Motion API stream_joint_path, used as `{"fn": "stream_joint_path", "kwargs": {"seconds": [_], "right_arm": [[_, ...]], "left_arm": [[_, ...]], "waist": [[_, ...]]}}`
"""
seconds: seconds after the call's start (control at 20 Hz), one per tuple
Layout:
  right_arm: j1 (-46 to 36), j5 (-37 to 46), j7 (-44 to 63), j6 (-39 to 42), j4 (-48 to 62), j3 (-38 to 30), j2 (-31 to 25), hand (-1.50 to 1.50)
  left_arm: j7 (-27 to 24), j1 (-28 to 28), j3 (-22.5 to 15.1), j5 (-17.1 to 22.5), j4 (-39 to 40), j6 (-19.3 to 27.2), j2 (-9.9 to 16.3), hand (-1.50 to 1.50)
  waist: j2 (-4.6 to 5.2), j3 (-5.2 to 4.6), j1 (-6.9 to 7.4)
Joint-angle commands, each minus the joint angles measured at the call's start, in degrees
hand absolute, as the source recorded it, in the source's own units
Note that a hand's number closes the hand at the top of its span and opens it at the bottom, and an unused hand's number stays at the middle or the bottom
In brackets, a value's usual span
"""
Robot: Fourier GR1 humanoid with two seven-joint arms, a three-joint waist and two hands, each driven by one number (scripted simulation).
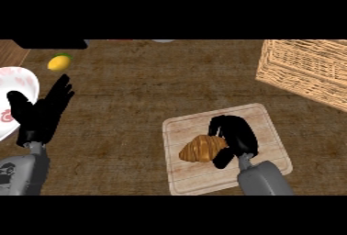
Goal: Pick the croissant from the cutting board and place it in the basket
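Low and right of centre in the frame lies a pale wooden cutting board (203,176), set a little askew on the dark brown counter (149,87). The croissant (201,148) sits on the board's middle, golden and ridged. The right hand (235,137) comes up from the lower edge on its grey forearm and is bent over the croissant's right side, its fingers curled down at the pastry's upper end and its thumb tucked against the lower end, so it looks to be closing around the croissant, which rests on the board.

In the upper right corner stands the woven basket (305,69), well apart from the board.

At the left edge the left hand (42,112) is held open, fingers straight and pointing up and to the right, holding nothing. Just beside it, partly cut by the frame, is a white plate (17,78) with reddish marks. Above the fingers, near the upper left, lies a small yellow fruit (59,62) with a green tip.
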Motion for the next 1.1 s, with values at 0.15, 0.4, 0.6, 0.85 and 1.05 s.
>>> {"fn": "stream_joint_path", "kwargs": {"seconds": [0.15, 0.4, 0.6, 0.85, 1.05], "right_arm": [[-6.09, -2.30, 13.23, -4.63, 2.74, 12.00, 3.50, 1.50], [-3.01, -3.58, 16.53, -4.80, -1.41, 16.19, 3.56, 1.50], [-1.54, -11.00, 13.09, -13.85, -4.29, 14.99, 3.59, 1.50], [-0.40, -14.47, 11.30, -23.63, -18.76, 19.54, 3.61, 1.50], [-1.04, -5.95, 13.56, -24.21, -24.48, 15.87, 3.14, 1.50]], "left_arm": [[-6.29, 0.94, -0.04, -1.14, 5.24, -1.13, -1.14, 0.00], [0.63, -0.55, -0.16, -0.84, 0.06, -0.02, -1.22, 0.00], [0.02, 1.55, 1.32, 0.45, -1.49, -2.05, 0.92, 0.00], [-1.80, 1.64, 0.12, -0.64, 0.15, -0.60, -1.51, 0.00], [-0.23, 2.43, 1.33, 0.39, -1.64, -1.47, -0.10, 0.00]], "waist": [[0.70, 0.45, 0.61], [0.51, 0.47, 0.24], [0.50, 0.52, 0.60], [0.26, 0.50, -0.25], [0.27, 0.46, -0.38]]}}
